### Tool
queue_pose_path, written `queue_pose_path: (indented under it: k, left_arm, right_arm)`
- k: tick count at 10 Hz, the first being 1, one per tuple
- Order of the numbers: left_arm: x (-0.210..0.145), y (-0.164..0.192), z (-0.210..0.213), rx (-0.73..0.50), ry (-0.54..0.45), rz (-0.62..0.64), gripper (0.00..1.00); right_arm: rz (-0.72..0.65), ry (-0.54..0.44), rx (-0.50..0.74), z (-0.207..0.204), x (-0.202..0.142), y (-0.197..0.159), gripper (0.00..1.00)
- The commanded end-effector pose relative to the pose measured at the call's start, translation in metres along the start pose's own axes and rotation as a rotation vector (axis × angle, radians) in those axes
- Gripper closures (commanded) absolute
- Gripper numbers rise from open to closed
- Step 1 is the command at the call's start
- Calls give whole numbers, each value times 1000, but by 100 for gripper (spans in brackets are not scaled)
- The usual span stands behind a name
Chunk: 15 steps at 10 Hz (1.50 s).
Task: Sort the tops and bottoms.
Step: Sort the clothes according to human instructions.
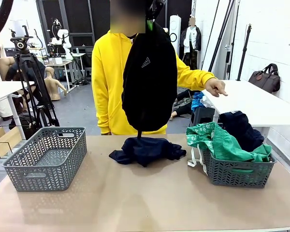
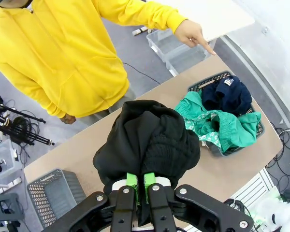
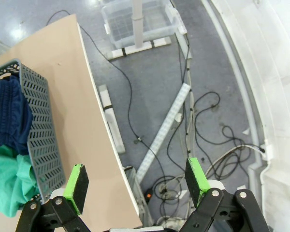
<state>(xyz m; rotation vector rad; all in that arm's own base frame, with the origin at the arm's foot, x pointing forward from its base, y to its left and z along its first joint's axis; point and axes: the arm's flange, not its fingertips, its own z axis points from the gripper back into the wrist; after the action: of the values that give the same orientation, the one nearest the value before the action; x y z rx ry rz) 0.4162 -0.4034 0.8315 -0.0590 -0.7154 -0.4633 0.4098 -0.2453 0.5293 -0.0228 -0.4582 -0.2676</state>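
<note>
My left gripper [image 2: 140, 181] is shut on a black garment [image 2: 150, 145] and holds it high over the table's middle. In the front view that black garment [image 1: 150, 77] hangs in front of the person, with the gripper [image 1: 152, 14] at its top. A dark navy garment [image 1: 145, 150] lies crumpled on the table below it. The right basket [image 1: 237, 171] holds a bright green garment [image 1: 227, 142] with white cords and a navy one [image 1: 241, 128]. My right gripper [image 3: 137, 179] is open and holds nothing, off the table's right edge, over the floor.
An empty grey basket [image 1: 46, 157] stands at the table's left. The person in a yellow hoodie [image 1: 108, 82] stands at the far side, one hand [image 1: 216, 87] pointing toward the right basket. Cables and clear bins lie on the floor beside the table.
</note>
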Motion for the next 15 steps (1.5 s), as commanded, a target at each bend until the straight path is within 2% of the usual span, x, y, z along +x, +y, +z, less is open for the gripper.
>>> queue_pose_path:
  k: [1, 2, 4, 5, 6, 8, 10, 11, 12, 15]
  left_arm:
    - [1, 1, 6, 0, -10, 2, 100]
    - [0, 0, 0, 0, 0, 0, 100]
    - [50, -31, -34, -148, -104, -7, 100]
    - [77, -53, -51, -178, -161, -12, 100]
    - [98, -73, -63, -187, -177, -45, 100]
    - [159, -113, -90, -291, -303, -50, 100]
    - [189, -144, -107, -439, -395, -10, 100]
    - [198, -159, -115, -529, -470, -12, 100]
    - [199, -167, -134, -548, -477, -9, 100]
    - [172, -176, -202, -616, -368, -49, 100]
  right_arm:
    - [15, 11, -14, 0, -2, 0, 0]
    - [15, 11, -14, 0, -2, 0, 0]
    - [15, 11, -14, 0, -2, 0, 0]
    - [15, 11, -14, 0, -2, 0, 0]
    - [15, 11, -14, 0, -2, 0, 0]
    - [15, 11, -14, 0, -2, 0, 0]
    - [15, 11, -14, 0, -2, 0, 0]
    - [15, 11, -14, 0, -2, 0, 0]
    - [15, 11, -14, 0, -2, 0, 0]
    - [15, 11, -14, 0, -2, 0, 0]
